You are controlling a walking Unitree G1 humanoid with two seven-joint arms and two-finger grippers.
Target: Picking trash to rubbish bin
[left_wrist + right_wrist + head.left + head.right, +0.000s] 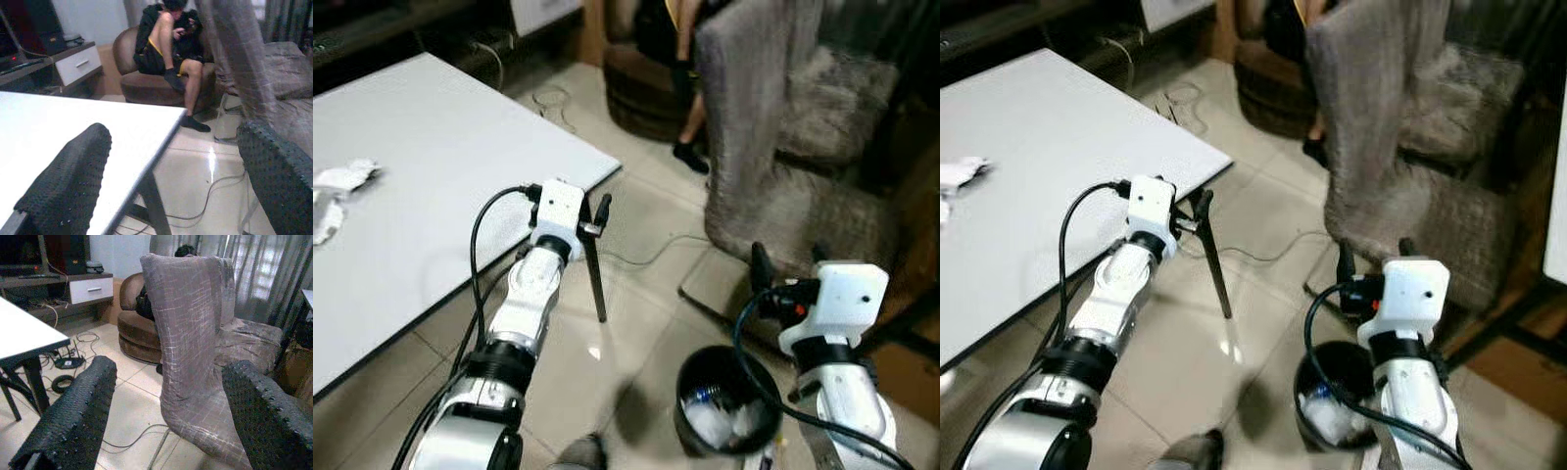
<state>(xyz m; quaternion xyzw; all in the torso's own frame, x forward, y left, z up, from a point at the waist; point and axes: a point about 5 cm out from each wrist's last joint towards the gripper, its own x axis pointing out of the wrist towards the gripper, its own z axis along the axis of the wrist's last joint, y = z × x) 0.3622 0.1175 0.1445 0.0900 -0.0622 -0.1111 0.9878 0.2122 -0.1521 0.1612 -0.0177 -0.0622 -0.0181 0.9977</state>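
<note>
the left gripper (171, 181) is hovering at the near corner of the white counter (431, 176), its jaws spread wide and holding nothing. the right gripper (166, 421) is hanging at about the same height, its jaws also spread and empty, facing a grey draped chair (186, 333). the black rubbish bin (697, 372) is sitting on the tiled floor just below and inboard of the right jaws, already holding some white scraps.

the crumpled white trash (337, 191) is lying on the counter well away from the left jaws, out toward the far left edge of the surface, with bare counter between the two. so the step in hand looks like the reach for a further piece, and it seems not yet begun.

to do it well, the left jaws should probably swing across the counter and arrive over the paper from above, staying spread until the crumple sits between them, then closing on its thickest fold so thin flaps are not slipping out. the counter edge and its dark leg (596, 274) are lying just beside the jaws now, so lifting clear first would avoid a knock. a person (168, 44) is sitting on a brown seat beyond the counter, well apart from both jaws.
</note>
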